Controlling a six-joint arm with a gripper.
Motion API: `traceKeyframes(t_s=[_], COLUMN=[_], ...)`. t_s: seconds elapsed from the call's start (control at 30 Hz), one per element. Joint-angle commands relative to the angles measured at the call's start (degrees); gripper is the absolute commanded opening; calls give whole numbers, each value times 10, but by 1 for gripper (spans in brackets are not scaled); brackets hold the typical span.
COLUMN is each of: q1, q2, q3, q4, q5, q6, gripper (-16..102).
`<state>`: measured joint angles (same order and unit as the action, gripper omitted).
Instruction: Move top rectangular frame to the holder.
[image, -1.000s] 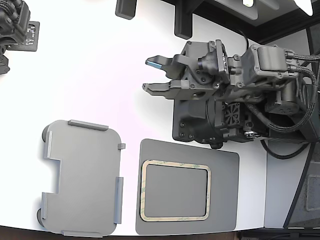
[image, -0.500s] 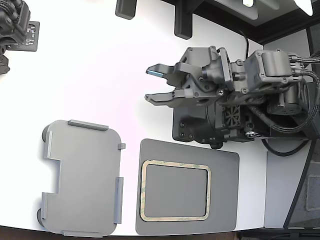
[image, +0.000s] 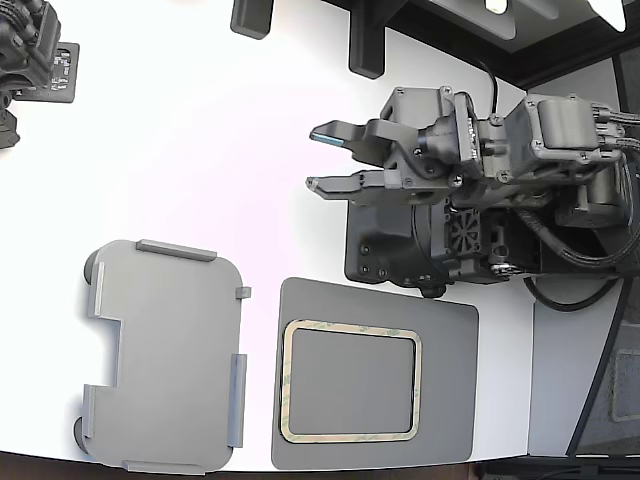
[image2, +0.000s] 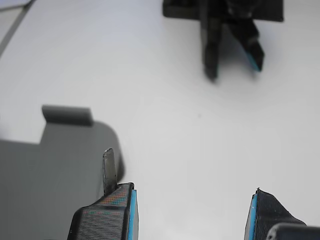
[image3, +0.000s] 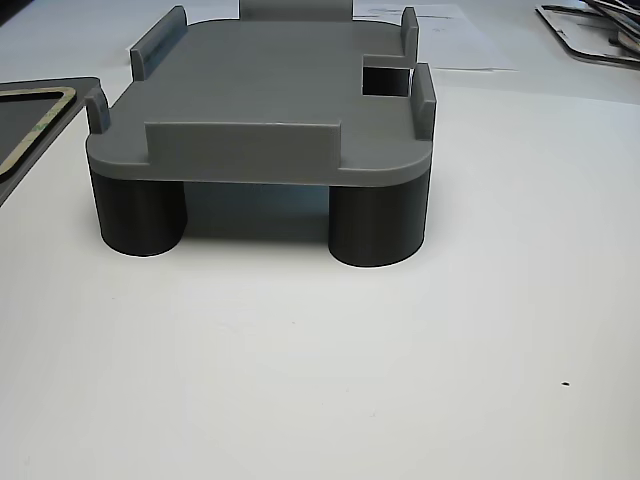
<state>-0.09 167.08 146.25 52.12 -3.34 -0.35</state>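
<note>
The top rectangular frame (image: 350, 326) is a thin tan ring with greenish mottling, lying flat on a dark grey pad (image: 450, 400) near the table's front edge. The holder (image: 165, 355), a light grey tray with raised tabs and a notched side, stands to the exterior view's left of the pad. My gripper (image: 311, 158) hovers open and empty above the bare table, behind both, fingers pointing to the exterior view's left. In the wrist view my gripper (image2: 190, 217) shows blue-lined pads and part of the holder (image2: 50, 170). The other view shows the holder (image3: 260, 100) on round feet and the frame's corner (image3: 40, 120).
A second arm (image: 25, 50) sits at the exterior view's far left corner; its gripper (image2: 232, 40) appears in the wrist view. My arm's dark base block (image: 400, 240) stands just behind the pad. Dark posts (image: 365, 45) stand at the back.
My open gripper has shifted a little toward the exterior view's right, pulling back toward the arm's base. The frame, pad and holder have not moved.
</note>
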Motion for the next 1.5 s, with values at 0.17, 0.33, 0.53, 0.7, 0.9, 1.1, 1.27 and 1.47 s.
traceKeyframes(t_s=[0.17, 0.33, 0.53, 0.7, 0.9, 1.1, 1.27, 1.47], q1=[48, 74, 221, 303, 401, 470, 524, 581], q2=[-134, -223, -357, -426, -497, -547, -563, -570], q3=[-155, -222, -336, -396, -442, -451, -446, -400], q4=[89, 143, 249, 294, 355, 406, 409, 380], q5=[28, -11, 89, 105, 142, 124, 127, 155], q6=[40, 83, 210, 294, 411, 494, 557, 621], gripper=[96, 99, 100, 100, 100, 91, 100, 100])
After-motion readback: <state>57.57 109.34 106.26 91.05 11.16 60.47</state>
